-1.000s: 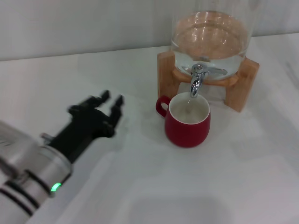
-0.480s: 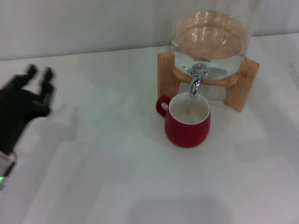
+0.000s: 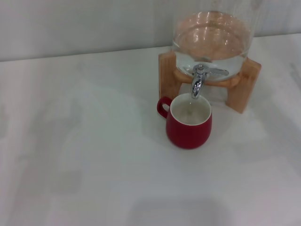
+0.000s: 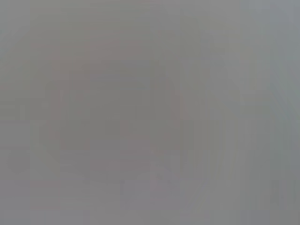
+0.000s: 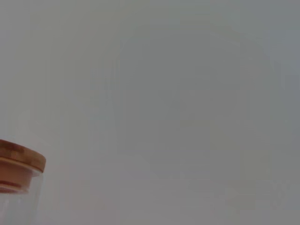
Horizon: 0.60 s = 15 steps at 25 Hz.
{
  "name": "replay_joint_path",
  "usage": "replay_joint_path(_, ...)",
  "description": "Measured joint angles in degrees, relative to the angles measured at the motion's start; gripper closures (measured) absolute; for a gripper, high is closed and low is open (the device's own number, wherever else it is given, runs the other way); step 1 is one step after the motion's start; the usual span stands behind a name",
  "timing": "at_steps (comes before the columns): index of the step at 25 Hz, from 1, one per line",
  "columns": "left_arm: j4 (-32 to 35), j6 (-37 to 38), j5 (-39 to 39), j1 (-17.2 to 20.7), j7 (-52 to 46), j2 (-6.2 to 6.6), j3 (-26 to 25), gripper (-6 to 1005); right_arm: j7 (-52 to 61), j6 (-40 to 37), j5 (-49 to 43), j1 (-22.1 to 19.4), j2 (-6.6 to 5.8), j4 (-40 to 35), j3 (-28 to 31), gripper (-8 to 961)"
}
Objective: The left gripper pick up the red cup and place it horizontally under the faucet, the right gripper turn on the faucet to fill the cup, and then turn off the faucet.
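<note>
White desk (image 3: 84, 155) lies bare at your 9 o'clock. Neither gripper shows, so you cannot tell their fingers' state. Your squat dark-red ceramic cup (image 3: 188, 123) stands upright under the small chrome faucet (image 3: 197, 82): placed. Judging so, turning the lever on and off remains; approach from 3 o'clock, avoiding the wooden stand (image 3: 243, 84).

Left hand now out of view.

Glass jar (image 3: 212, 40) top cut off
</note>
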Motion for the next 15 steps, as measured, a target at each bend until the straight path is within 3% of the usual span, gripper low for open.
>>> replay_joint_path(3,1.0,-0.3,-0.9,-0.6,0.8,0.10,-1.7,369,0.1,0.3,-0.2,0.2,0.15,0.1,-0.1,279)
replay_joint_path(8,1.1,-0.1,-1.0,-1.7,1.8,0.16,-2.9,169,0.4,1.1,-0.3,0.2,0.30,0.1,-0.4,279)
replay_joint_path(15,1.7,0.2,-0.5,-3.0,1.8,0.29,-2.7,135,3.3,6.3,-0.6,-1.0,0.44,-0.3,-1.2,279)
